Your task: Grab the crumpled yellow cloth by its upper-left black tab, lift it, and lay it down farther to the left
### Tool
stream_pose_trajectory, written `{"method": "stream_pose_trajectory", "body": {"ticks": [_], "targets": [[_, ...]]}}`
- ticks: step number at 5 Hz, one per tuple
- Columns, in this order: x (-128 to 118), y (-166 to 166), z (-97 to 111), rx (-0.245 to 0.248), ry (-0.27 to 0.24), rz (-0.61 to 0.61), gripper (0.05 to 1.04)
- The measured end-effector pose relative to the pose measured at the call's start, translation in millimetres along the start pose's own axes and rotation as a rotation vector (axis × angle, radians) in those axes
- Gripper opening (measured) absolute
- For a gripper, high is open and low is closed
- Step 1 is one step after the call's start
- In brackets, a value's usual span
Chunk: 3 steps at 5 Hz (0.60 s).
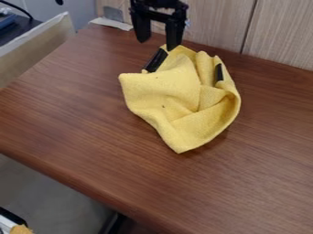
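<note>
- Yellow cloth (165, 87) lies bunched on the brown wooden counter (79, 123), its folds gathered toward the back and one corner pointing to the front edge.
- The black gripper (158, 42) hangs at the cloth's back edge, its jaws parted with nothing held between them. One tip overlaps the cloth in view; whether it touches, I cannot tell.
- That tip could snag or push the fabric if the arm shifted sideways while low.
- A pinch at this edge might catch a single thin layer, since the folds rise unevenly, and the cloth could then slip or unfurl.
- Two black pieces, one at the upper left edge (157, 60) and one in the right fold (218, 72), might be dragged along or block the jaws if loose or stiff.
- The wall panel (214, 23) close behind leaves little room for overshoot.
</note>
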<state>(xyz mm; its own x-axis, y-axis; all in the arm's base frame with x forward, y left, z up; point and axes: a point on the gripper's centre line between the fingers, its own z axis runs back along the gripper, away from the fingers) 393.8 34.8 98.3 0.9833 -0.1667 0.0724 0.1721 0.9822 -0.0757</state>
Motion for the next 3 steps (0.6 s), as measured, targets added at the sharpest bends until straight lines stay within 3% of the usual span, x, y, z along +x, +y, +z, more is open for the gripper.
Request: {"method": "stream_pose_trajectory", "body": {"ticks": [2,3], "targets": [[8,2,-36,-0.086,0.017,-0.006,1.001],[5,10,-42,-0.104,0.019,0.009,1.001]]}}
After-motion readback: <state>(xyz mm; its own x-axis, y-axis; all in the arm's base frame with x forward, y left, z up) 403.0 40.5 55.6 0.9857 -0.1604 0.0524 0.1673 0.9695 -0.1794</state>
